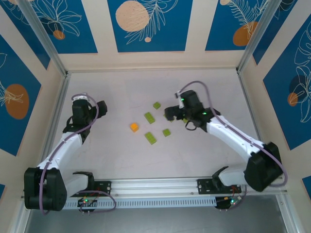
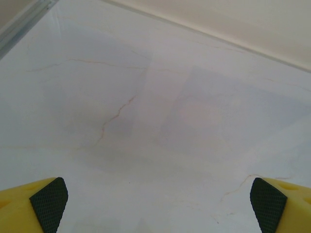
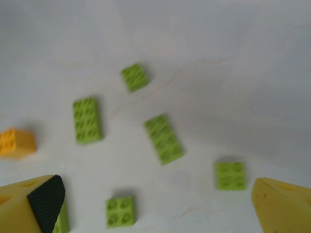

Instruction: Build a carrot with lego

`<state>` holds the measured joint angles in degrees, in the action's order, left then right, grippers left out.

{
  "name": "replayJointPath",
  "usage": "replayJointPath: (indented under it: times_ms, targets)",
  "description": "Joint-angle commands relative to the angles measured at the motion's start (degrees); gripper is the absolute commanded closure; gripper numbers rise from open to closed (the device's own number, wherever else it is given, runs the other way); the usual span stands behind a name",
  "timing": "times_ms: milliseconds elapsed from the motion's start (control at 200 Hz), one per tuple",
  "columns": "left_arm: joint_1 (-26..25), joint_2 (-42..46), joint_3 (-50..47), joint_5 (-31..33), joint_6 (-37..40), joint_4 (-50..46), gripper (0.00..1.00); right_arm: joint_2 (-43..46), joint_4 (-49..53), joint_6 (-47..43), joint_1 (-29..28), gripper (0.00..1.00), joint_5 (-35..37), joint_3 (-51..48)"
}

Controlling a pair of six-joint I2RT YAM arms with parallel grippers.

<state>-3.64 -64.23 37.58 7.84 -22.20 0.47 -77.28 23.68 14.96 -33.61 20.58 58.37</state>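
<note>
Beginning at the left, finding the left gripper (image 1: 100,108) hanging above the bare white marbled table (image 1: 112,160), well apart from every brick, jaws standing spread as wide as they go and gripping nothing. In the left wrist view, seeing its yellow fingers (image 2: 19,211) with black textured pads (image 2: 48,204) sitting at the two lower corners, faintly veined tabletop lying between them. Moving rightward to the table's middle, finding the loose lego (image 1: 151,139) lying studs up, each piece apart from the rest, not yet joined into a carrot. Meeting first the orange brick (image 1: 134,127), leftmost of the group. Then passing the farther rectangular green brick (image 1: 149,117) and the nearer rectangular green brick (image 1: 150,137), both lying slantwise. Then reaching the far square green brick (image 1: 157,105) and the near square green brick (image 1: 166,132). Arriving just beside these at the right gripper (image 1: 169,114), hovering at the cluster's right edge between the two square bricks, pointing toward the group, jaws gaping fully and clasping nothing. In the right wrist view, seeing the two yellow fingers framing the lower corners, with the orange brick lying at the far left, two rectangular and three square green bricks scattered across the table, and a further green sliver (image 3: 62,221) peeking out from behind the finger at that view's left.
</note>
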Motion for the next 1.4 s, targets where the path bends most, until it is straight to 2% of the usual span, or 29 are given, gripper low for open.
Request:
replayJointPath:
  times_ms: [0, 225, 380, 680, 1090, 1255, 1395]
  targets:
    - [-0.13, 2.77, -2.28, -2.51, -2.3, -0.72, 0.01, -5.69, 11.21, -1.88, -3.97, 0.02, 0.54, 2.97]
    - [-0.13, 0.78, -0.71, -0.88, -1.53, -4.6, 0.01, -12.99, 12.64, -3.55, -5.01, 0.19, -9.45, 8.29]
    - [-0.11, -1.11, -0.37, -1.68, -2.12, -4.16, 0.03, -18.35, 14.46, -3.02, -6.65, 0.28, -8.48, 11.87]
    - [-0.12, -2.37, 0.01, -0.76, -2.05, -4.95, 0.03, -22.53, 13.48, 0.63, -6.55, 0.29, -8.28, 10.38]
    - [-0.13, -2.92, 0.21, -0.99, -2.24, -5.02, 0.04, -23.05, 11.43, 2.26, -4.32, 0.36, -9.89, 7.4]
    - [-0.14, -3.25, 0.39, -0.9, -2.24, -5.18, 0.04, -21.16, 10.57, 0.98, -6.09, 0.35, -13.2, 7.49]
    - [-0.14, -3.27, 0.56, -0.98, -2.28, -5.43, 0.04, -22.5, 13.85, -0.02, -9.24, 0.34, -12.96, 11.39]
